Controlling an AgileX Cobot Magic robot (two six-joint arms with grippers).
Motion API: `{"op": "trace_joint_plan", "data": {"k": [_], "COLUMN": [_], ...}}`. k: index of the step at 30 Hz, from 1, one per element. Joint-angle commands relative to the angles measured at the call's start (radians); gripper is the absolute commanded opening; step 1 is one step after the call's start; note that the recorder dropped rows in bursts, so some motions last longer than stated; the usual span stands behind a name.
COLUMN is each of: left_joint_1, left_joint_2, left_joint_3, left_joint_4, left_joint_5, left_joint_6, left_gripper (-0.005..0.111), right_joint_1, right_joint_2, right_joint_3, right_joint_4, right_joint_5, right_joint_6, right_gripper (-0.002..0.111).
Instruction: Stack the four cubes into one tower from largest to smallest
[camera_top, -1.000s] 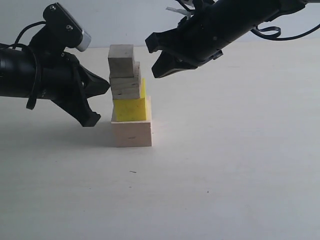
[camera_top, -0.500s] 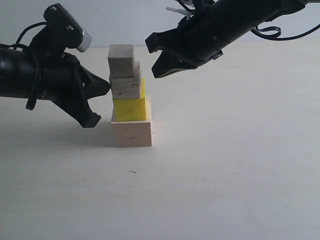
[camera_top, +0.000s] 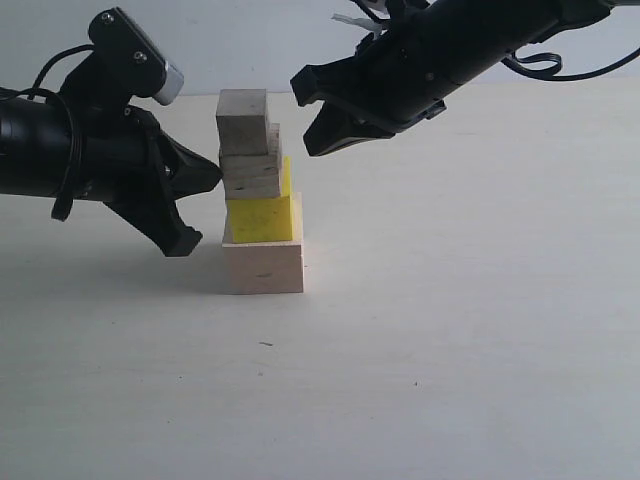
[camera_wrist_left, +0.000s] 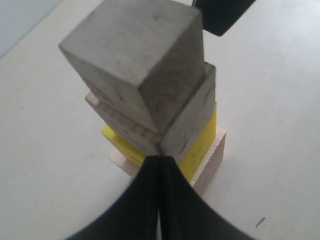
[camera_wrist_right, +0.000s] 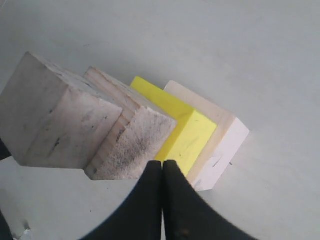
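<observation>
Toward the desk's (camera_top: 450, 350) far edge, tower (camera_top: 259, 200): large pale cube (camera_top: 263, 268), yellow cube (camera_top: 262, 218), lower small cube (camera_top: 250, 175) and top small cube (camera_top: 243, 120), stacked upward and slightly offset.
Left gripper (camera_wrist_left: 160, 162): jaws pressed together, tips at the lower small cube's corner edge.
Right gripper (camera_wrist_right: 162, 167): jaws pressed together, to the right of the tower, about level with its upper cubes, apart from it.

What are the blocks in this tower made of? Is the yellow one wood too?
The top cube and the second cube look like bare, rough wood: dark grain streaks show. The big bottom cube looks like smoother pale wood. The yellow cube has an even matte coat hiding any grain, so probably painted wood, but I can't be sure.
</observation>
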Motion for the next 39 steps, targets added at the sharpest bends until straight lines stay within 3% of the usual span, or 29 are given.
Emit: {"op": "trace_joint_plan", "data": {"k": [1, 39], "left_joint_1": [-0.007, -0.007], "left_joint_2": [0.0, 0.0], "left_joint_3": [-0.005, -0.005], "left_joint_4": [-0.008, -0.045], "left_joint_5": [0.005, 0.008], "left_joint_6": [0.005, 0.049], "left_gripper": [0.0, 0.0], "right_joint_1": [0.0, 0.0], "right_joint_2": [-0.003, -0.003], "right_joint_3": [0.004, 0.004], "right_joint_4": [-0.007, -0.007], "right_joint_5": [-0.008, 0.0], "right_joint_6": [-0.003, -0.015], "right_gripper": [0.0, 0.0]}}
